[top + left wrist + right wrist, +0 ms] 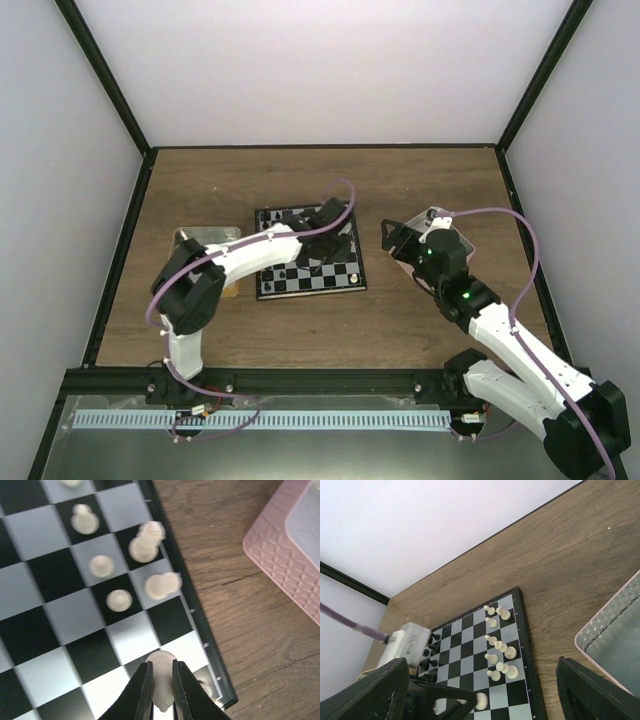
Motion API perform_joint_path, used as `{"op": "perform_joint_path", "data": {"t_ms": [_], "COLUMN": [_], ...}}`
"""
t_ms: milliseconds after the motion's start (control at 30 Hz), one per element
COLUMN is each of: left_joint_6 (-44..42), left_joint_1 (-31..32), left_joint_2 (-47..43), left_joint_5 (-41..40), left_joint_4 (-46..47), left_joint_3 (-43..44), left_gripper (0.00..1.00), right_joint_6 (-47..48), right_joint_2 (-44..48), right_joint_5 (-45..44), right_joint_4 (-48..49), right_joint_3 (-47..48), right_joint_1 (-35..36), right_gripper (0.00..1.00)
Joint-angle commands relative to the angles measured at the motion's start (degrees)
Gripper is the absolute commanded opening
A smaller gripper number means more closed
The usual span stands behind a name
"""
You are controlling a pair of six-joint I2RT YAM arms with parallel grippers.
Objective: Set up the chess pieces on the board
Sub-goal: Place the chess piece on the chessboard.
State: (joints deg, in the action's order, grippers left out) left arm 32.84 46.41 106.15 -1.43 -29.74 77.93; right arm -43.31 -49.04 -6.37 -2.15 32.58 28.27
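Left pincer is clamped on a tiny cream piece right by a corner of the black-and-silver checked board. More cream pieces stand on nearby squares. Right pincer gapes wide, holding nothing, over the wood table.

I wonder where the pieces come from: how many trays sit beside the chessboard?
2. A pale tray lies left of the board, partly under the left arm. A pink tray lies right of the board, partly under the right arm. No other tray shows.
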Motion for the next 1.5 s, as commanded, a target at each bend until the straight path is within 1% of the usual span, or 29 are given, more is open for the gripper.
{"op": "perform_joint_path", "data": {"t_ms": [0, 167, 433, 600, 767, 900, 1133, 1367, 1433, 1467], "left_joint_6": [0.6, 0.84, 3.1, 2.89, 2.4, 2.57, 2.68, 2.4, 2.4, 2.44], "left_joint_1": [2.82, 4.69, 4.97, 5.0, 5.0, 4.87, 4.83, 4.41, 4.07, 3.83], "left_joint_2": [5.15, 9.18, 13.25, 16.07, 17.34, 17.93, 17.19, 13.27, 11.0, 9.72], "left_joint_5": [-3.1, -3.2, -9.3, -9.16, -7.39, -8.01, -7.43, -5.73, -5.92, -6.21], "left_joint_4": [-3.62, -3.86, -5.36, -7.31, -7.22, -7.54, -9.46, -9.96, -9.91, -10.0], "left_joint_3": [6.9, 9.96, 13.49, 16.3, 17.12, 17.54, 18.63, 18.36, 17.76, 17.01], "left_gripper": [0.11, 0.11, 0.11, 0.11, 0.12, 0.12, 0.26, 0.35, 0.4, 0.45], "right_joint_6": [-0.13, -0.2, -0.96, -1.05, -1.14, -1.16, -1.07, -1.4, -1.49, -1.43], "right_joint_2": [0.95, 1.43, 4.55, 6.58, 6.72, 6.63, 6.77, 6.58, 6.59, 6.65], "right_joint_5": [-2.35, -3.07, -7.25, -8.89, -8.84, -8.75, -8.71, -8.22, -8.17, -8.15], "right_joint_4": [-1.19, -1.43, -2.87, -3.36, -3.56, -3.55, -3.74, -3.26, -3.3, -3.21], "right_joint_3": [-0.26, -0.65, -1.27, -1.82, -1.9, -1.95, -1.76, -1.64, -1.54, -1.53], "right_joint_1": [-0.05, -0.1, -0.04, -0.06, -0.04, -0.06, -0.06, -0.01, -0.06, -0.06], "right_gripper": [0.82, 0.82, 0.83, 0.83, 0.83, 0.83, 0.83, 0.83, 0.83, 0.83]}}
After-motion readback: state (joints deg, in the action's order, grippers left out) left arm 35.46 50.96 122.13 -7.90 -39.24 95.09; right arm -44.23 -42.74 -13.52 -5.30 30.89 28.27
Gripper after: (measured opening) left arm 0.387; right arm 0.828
